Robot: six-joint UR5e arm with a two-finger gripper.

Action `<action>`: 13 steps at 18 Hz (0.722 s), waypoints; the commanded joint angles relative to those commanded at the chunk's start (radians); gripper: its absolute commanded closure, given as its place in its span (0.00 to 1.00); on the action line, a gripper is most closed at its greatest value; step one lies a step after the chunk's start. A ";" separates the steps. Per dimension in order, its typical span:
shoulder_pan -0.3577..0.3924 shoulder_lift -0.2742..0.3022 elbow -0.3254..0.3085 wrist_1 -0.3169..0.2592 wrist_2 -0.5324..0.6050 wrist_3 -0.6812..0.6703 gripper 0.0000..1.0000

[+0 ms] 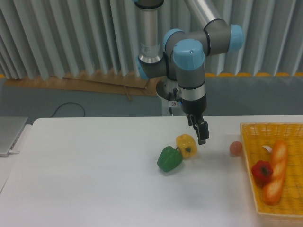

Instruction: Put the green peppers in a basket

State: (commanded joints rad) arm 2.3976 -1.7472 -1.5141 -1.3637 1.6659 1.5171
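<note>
A white surface [94, 179] is seen before a wall of grey corrugated panels, and a yellow wicker basket [249, 165] is set at its right edge (a red pepper [261, 171] and a bread loaf [276, 171] lie inside). The green pepper [169, 159] is found mid-surface, touching a yellow pepper [186, 145]. The gripper [202, 133] hangs just right of and above both, holding nothing; its finger spacing cannot be told.

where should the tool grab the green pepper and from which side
Probably from above, closing across the green pepper's body along the back-left to front-right line. The yellow pepper sits against its upper right, so a finger there looks blocked. The tool hangs beside that yellow one.
</note>
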 joint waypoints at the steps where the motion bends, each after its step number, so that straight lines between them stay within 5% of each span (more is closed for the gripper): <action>1: 0.000 -0.002 0.002 0.000 0.009 0.002 0.00; 13: -0.012 -0.002 0.021 -0.015 0.003 0.014 0.00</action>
State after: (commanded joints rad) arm 2.3854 -1.7487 -1.4926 -1.3790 1.6690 1.5309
